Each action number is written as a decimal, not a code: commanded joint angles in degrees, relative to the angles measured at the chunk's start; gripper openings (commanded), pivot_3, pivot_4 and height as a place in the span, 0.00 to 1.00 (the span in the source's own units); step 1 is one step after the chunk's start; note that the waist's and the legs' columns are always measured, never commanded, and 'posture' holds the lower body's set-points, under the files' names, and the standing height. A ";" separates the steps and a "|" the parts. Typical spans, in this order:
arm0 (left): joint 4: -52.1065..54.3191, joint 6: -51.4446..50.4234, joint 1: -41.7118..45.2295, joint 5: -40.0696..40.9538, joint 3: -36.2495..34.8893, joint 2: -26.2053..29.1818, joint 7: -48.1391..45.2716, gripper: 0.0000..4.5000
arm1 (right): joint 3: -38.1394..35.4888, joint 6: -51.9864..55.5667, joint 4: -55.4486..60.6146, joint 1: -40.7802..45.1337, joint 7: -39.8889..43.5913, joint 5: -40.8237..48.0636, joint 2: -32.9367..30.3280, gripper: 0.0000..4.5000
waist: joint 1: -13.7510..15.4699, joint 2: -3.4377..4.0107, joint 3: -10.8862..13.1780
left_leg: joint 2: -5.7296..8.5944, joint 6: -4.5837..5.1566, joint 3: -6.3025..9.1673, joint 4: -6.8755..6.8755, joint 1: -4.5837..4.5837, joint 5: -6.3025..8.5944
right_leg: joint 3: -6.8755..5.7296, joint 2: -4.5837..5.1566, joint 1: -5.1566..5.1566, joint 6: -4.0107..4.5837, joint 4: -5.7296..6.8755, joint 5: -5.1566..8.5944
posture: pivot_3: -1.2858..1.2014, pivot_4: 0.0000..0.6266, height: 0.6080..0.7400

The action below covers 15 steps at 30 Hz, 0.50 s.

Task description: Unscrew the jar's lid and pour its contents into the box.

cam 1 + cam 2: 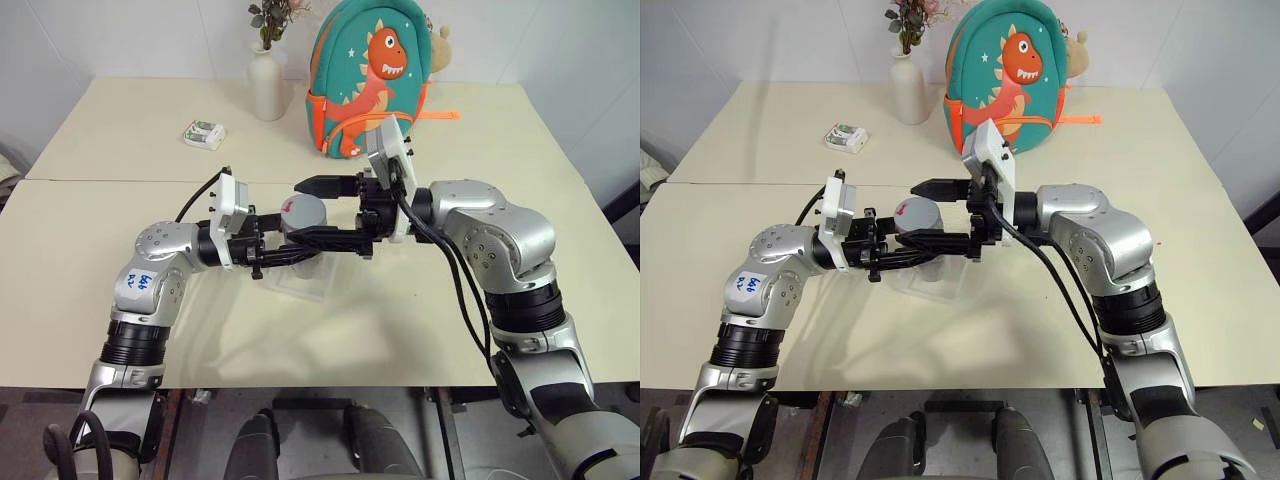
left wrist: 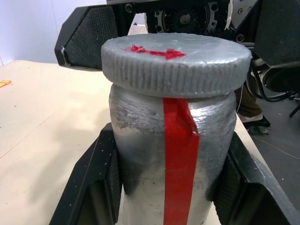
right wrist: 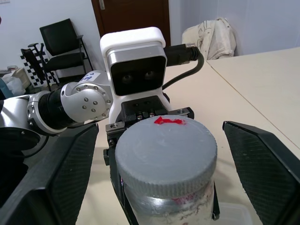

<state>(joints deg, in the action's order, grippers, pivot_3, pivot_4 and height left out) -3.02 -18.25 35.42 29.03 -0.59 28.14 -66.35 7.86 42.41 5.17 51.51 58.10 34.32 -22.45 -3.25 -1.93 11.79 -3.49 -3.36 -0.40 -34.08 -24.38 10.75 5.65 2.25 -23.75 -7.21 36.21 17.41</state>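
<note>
Plainly, the left pincer (image 1: pixel 285 250) was seen clamped tight on the body of the jar (image 2: pixel 173 159), which was held upright above the bench (image 1: pixel 120 230). The right pincer (image 3: pixel 164 154) was spread wide, one finger on each side of the lid (image 3: pixel 165 152), and nothing was gripped by it; no contact with the lid could be made out. The lid was still seated on the jar, its ribbed edge level and the jar's long axis standing vertical between the two pincers, which pointed toward each other. The right pincer was judged the nearer to the lid, so a closing on the ribbed edge was called for before any turning.

The box (image 1: pixel 300 285) lay on the bench just under the jar. Farther back, a small white-and-green packet (image 1: pixel 204 134), a white vase (image 1: pixel 267 88) and a dinosaur backpack (image 1: pixel 372 75) were set well apart, and nothing was found in the way.
</note>
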 commanded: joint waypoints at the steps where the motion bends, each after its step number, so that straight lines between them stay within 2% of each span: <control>1: 2.14 0.14 -0.17 0.96 -0.65 0.55 -0.32 0.45 | -0.13 -0.97 1.14 0.97 0.33 0.18 0.36 0.80 | 0.02 0.00 0.00 | 0.00 0.00 0.00 0.00 0.00 0.00 | 0.00 0.00 0.00 0.00 0.00 0.00 | 0.52 0.24 1.00; 4: 2.10 0.14 -0.13 0.92 -0.72 0.63 -0.35 0.45 | 0.02 -1.25 0.95 1.06 0.35 -0.17 0.48 0.59 | 0.02 0.00 0.00 | 0.00 0.00 0.00 0.00 0.00 0.00 | 0.00 0.00 0.00 0.00 0.00 0.00 | 0.52 0.24 1.00; 5: 2.08 0.17 -0.12 0.89 -0.73 0.66 -0.39 0.45 | -0.05 -1.37 0.88 1.15 0.21 -0.26 0.59 0.57 | 0.02 0.00 0.00 | 0.00 0.00 0.00 0.00 0.00 0.00 | 0.00 0.00 0.00 0.00 0.00 0.00 | 0.52 0.24 1.00; 9: 2.07 0.23 -0.20 0.86 -0.79 0.81 -0.46 0.45 | -2.54 -0.06 1.42 2.21 -1.23 2.00 1.56 0.57 | -0.01 0.00 0.00 | 0.00 0.00 0.00 0.00 0.00 0.00 | 0.00 0.00 0.00 0.00 0.00 0.00 | 0.52 0.24 1.00; 15: 2.37 0.30 -0.73 0.71 -0.93 1.09 -0.51 0.45 | -11.73 7.69 5.06 3.60 -6.61 15.34 4.48 0.57 | 0.02 0.00 0.00 | -0.03 0.00 0.00 0.01 0.00 0.00 | 0.00 0.00 0.00 0.00 0.01 0.00 | 0.52 0.24 1.00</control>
<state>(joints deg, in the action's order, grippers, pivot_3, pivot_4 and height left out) -2.35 -18.21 35.06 29.18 -1.08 28.46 -66.58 0.07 48.82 6.87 53.43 53.30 45.03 -18.30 -3.23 -1.93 11.79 -3.52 -3.36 -0.40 -34.07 -24.38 10.75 5.65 2.25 -23.75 -7.21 36.23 17.41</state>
